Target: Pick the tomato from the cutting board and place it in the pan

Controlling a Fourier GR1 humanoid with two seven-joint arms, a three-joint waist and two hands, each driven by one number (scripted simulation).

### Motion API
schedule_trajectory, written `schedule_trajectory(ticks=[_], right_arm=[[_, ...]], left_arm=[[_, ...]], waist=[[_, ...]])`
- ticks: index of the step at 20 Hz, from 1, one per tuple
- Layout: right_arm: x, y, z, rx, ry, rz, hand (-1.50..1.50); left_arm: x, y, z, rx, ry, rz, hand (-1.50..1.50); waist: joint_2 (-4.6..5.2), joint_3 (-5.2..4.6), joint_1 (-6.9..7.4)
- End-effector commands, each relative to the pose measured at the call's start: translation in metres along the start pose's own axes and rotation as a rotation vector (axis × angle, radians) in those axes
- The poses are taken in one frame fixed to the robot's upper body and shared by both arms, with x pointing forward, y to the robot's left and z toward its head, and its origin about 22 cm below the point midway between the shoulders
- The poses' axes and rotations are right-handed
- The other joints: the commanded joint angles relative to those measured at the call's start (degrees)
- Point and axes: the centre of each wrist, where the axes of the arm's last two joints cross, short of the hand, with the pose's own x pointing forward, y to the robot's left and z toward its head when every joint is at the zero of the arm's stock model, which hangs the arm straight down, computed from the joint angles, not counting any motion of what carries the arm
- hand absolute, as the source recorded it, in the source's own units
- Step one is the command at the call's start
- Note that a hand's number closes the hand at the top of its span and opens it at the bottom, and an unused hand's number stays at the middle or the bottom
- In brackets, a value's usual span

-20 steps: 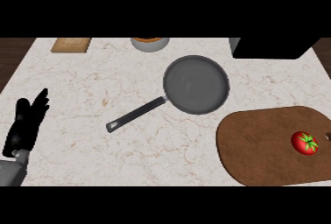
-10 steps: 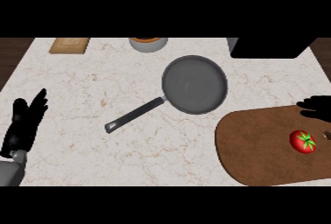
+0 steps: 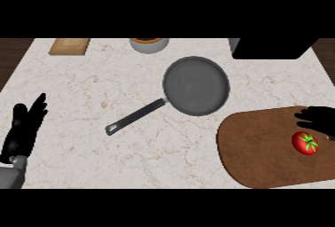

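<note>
Right hand (image 3: 319,119) shows at the right edge over the board (image 3: 262,150); the tomato (image 3: 305,142) lies just below it in the frame, on the board's right part; the hand's fingers are loosely spread, holding nothing; the tomato is red with a green star-shaped stem; the pan (image 3: 196,86) sits upper centre; left hand (image 3: 23,131) rests open, lower left.

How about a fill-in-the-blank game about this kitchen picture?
1. The tomato lies on the brown ____.
2. Nothing is in the pan yet, so it is ____.
3. The hand by the tomato is the robot's ____ one.

Missing words: board; empty; right.
</note>
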Motion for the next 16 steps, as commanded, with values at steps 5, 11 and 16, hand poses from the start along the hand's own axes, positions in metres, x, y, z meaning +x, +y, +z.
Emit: schedule_trajectory(ticks=[5,11,16], right_arm=[[-0.010,0.035,-0.010,0.071,-0.020,0.039,-1.50],[-0.006,0.013,-0.036,0.066,-0.008,0.038,-1.50],[-0.002,0.026,-0.016,0.096,-0.031,0.027,-1.50]], left_arm=[[0.012,-0.002,-0.003,0.001,-0.002,0.003,0.00],[0.008,0.008,-0.005,-0.001,-0.013,0.008,0.00],[0.001,-0.005,0.002,-0.005,0.006,0.020,0.00]], waist=[[-0.11,-0.03,-0.33],[-0.08,-0.06,-0.18],[-0.20,-0.06,-0.55]])
